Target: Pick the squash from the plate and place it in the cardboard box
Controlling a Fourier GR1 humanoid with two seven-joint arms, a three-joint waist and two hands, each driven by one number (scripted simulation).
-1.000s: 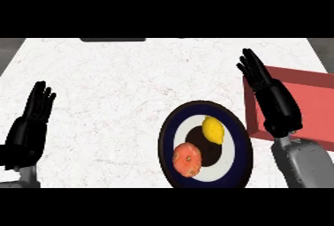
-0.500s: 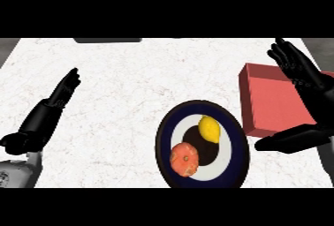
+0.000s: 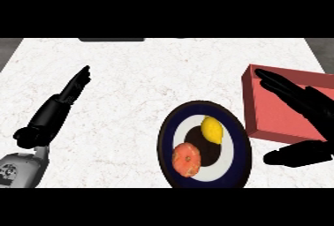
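A: Starting with the biggest thing, what lies there?

B: A pale marbled surface (image 3: 143,79) carries everything. At its right side sits the red box (image 3: 277,121), open on top. Just left of the box, close but apart from it, lies a dark-rimmed plate (image 3: 166,152) with a white ring around a dark centre.

A: And the hands?

B: The right hand (image 3: 306,110) hangs over the box with its fingers (image 3: 274,81) stretched straight, the thumb pointing toward the plate; it holds nothing. The left hand (image 3: 55,112) shows at the left, well apart from the plate, fingers straight too and empty.

A: Where is the squash?

B: The orange-red squash rests on the plate, on its lower left part. Beside it, upper right, lies a yellow lemon, near but seemingly not touching.

A: What could go wrong from here?

B: In my judgement, the right hand must come left and down. The two fruits sit close, so wide fingers might catch the yellow one or nudge it off the plate. The squash looks smooth and rounded, so it could roll away from closing fingers. The box wall also stands beside the plate, and a low carry could knock it
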